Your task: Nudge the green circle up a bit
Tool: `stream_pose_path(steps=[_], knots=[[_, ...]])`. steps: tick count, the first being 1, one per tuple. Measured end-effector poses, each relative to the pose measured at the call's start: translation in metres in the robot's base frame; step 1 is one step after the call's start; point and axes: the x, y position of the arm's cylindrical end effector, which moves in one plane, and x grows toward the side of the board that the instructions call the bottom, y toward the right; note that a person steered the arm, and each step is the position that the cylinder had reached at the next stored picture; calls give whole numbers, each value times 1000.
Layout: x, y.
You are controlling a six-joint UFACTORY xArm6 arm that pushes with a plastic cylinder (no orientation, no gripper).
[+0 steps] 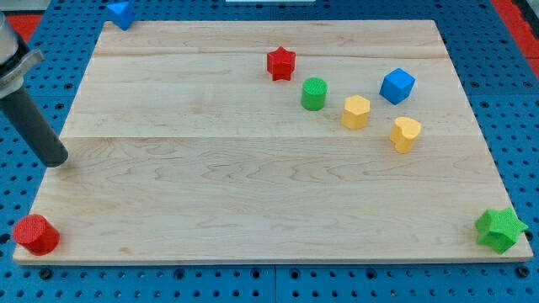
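The green circle (pixel 313 93) stands upright in the upper middle of the frame, a little to the right of the centre, on the pale wooden desk (pixel 253 194). Just above it and to its left is the red star (pixel 281 63), close but not touching. To the right of the green circle, near but apart from it, is a yellow block (pixel 356 111) with many flat sides, and further to the lower right lies a second yellow block (pixel 405 133) whose shape I cannot tell exactly. The blue cube (pixel 397 86) sits above these two yellow blocks, at the right of the group. My tip (pixel 56 160) is at the far left of the frame, at the left edge of the desk, well apart from the green circle and from all the blocks of this group; it touches no block. The arm carries no gripper, only the dark rod, so it has hold of nothing. In the lower left corner of the frame a red cylinder (pixel 36 234) rests at the corner of the desk, below my tip. A green star (pixel 500 229) is at the lower right corner, and another blue block (pixel 120 13) is at the upper left corner, partly beyond the edge of the desk.
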Motion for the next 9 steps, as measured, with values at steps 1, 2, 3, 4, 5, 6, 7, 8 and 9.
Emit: stream_pose_path(steps=[1,2,3,4,5,6,7,8,9], knots=[[0,56],[0,98],[0,125],[-9,164],[-16,239],[-44,287],[-62,294],[-66,316],[-79,351]])
